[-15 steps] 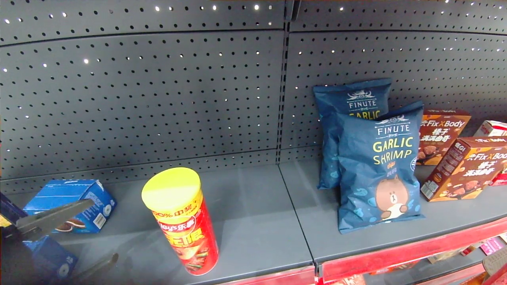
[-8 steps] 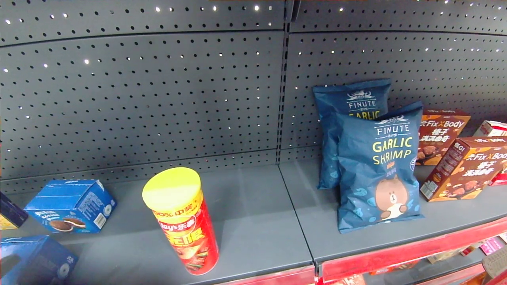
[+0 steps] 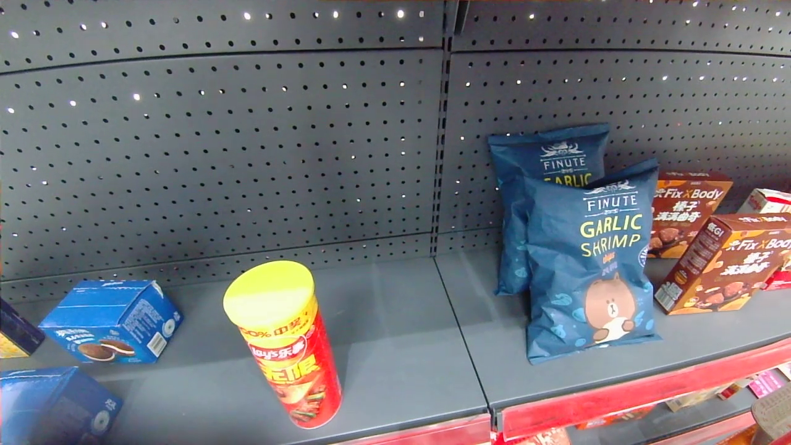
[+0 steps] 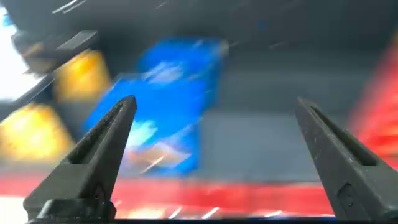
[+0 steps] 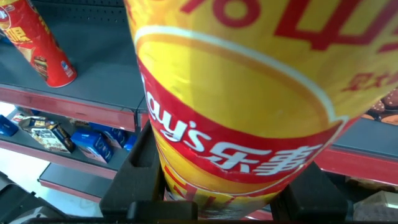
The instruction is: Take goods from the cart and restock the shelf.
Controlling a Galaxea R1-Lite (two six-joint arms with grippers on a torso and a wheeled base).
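Shelf (image 3: 395, 334) deck was grey steel, with cookie boxes (image 3: 111, 321) at the left. Left gripper (image 4: 214, 102) fingers were apart, holding nothing. One chip can (image 3: 284, 343) stood mid-shelf. Right gripper (image 5: 224, 202) fingers were clamped low on second can (image 5: 236, 93), in front of the shelf. Judged light, stiff, glossy and likely slippery: hold mid-body, squeeze modestly.

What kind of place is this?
Most likely a shop's snack aisle, or a mock-up of one. A grey metal shelf with a perforated back panel and red front rail carries packaged snacks: dark blue chip bags, a red-and-yellow chip canister, blue cardboard cookie boxes.
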